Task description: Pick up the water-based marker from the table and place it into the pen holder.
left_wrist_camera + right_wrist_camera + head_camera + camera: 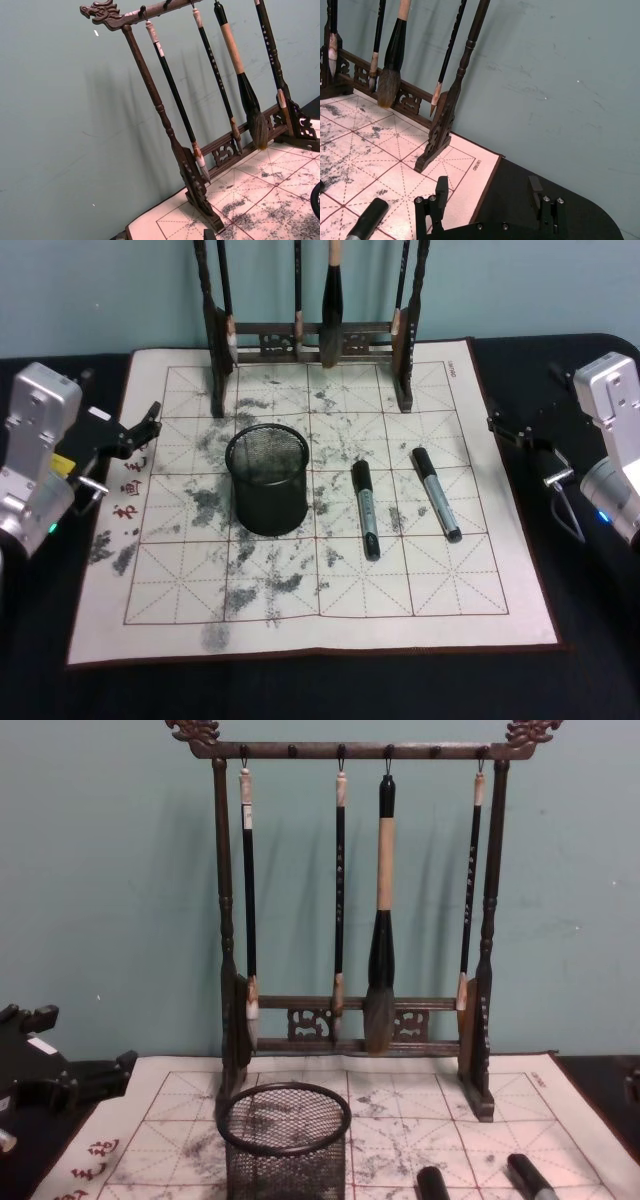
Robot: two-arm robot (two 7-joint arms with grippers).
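Water-based marker [365, 510] lies untouched near the pen holder [266, 480] — pickup not begun. Left pincer [145, 426] and right pincer [505, 430] sit idle at the desk's sides, jaws apart — the right should descend on it.

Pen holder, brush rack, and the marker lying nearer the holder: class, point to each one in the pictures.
Pen holder [266, 505]: head view, front mesh wall.
Brush rack [223, 900]: chest view, upright post on the robot's left.
Marker nearer the holder [367, 515]: head view, middle of the barrel.
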